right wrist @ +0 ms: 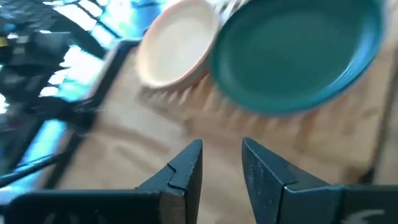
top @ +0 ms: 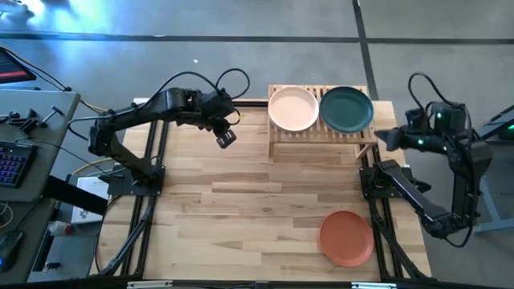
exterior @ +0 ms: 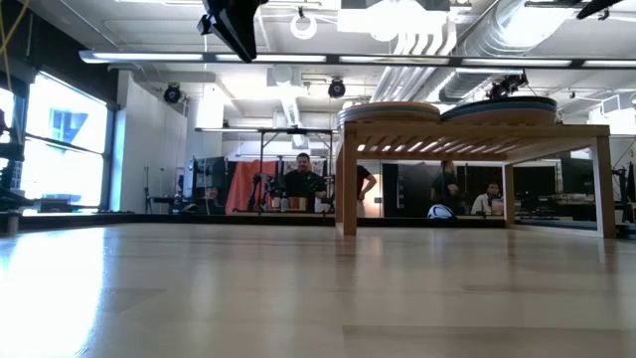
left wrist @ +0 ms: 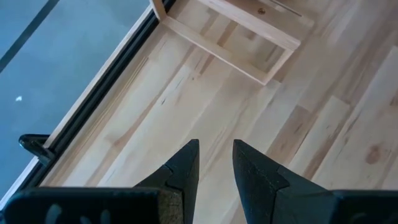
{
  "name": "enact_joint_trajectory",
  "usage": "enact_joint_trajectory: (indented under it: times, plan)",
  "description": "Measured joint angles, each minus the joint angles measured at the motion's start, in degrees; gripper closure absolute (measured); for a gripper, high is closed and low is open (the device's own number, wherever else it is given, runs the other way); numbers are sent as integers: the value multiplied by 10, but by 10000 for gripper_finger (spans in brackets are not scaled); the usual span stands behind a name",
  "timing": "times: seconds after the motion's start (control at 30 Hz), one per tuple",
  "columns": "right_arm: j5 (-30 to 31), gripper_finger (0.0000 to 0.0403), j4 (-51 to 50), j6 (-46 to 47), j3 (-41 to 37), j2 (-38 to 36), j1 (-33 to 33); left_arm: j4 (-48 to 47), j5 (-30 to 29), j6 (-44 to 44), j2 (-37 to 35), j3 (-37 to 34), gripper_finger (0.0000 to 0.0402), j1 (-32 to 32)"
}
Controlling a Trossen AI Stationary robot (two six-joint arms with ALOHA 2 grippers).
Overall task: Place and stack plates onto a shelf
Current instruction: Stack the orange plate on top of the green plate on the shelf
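Observation:
The light-wood shelf (top: 321,132) stands at the table's far edge, right of centre. Two stacks of plates rest on its slatted top: a pale pink plate (top: 293,108) tops the left one and a dark green plate (top: 347,108) the right one. A terracotta plate (top: 346,238) lies flat on the table near the near right corner. My left gripper (top: 226,138) hangs above the table left of the shelf, empty, its fingers a little apart (left wrist: 216,149). My right gripper (top: 382,138) hovers off the shelf's right end, facing the dark green plate (right wrist: 298,56), and is narrowly open (right wrist: 222,149).
The low view shows the shelf (exterior: 472,129) on legs with open space beneath, and the stacks (exterior: 390,111) sit low on top. Bare wood runs across the table's middle and left. Black frame rails run along the table's left and right sides. People sit in the room beyond.

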Motion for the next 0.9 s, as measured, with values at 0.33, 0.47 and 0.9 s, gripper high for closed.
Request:
enact_joint_trajectory:
  times: [0.33, 0.47, 0.9]
  plan:
    - [-98, 308, 138, -88, 0, 137, 0, -1, 0, 0, 0, 0, 314, 4]
    - [-142, 308, 138, -91, -1, 178, 24, -1, 0, 0, 0, 0, 314, 4]
    - [24, 308, 239, 68, -1, 187, 295, -1, 0, 1, 0, 0, 314, 4]
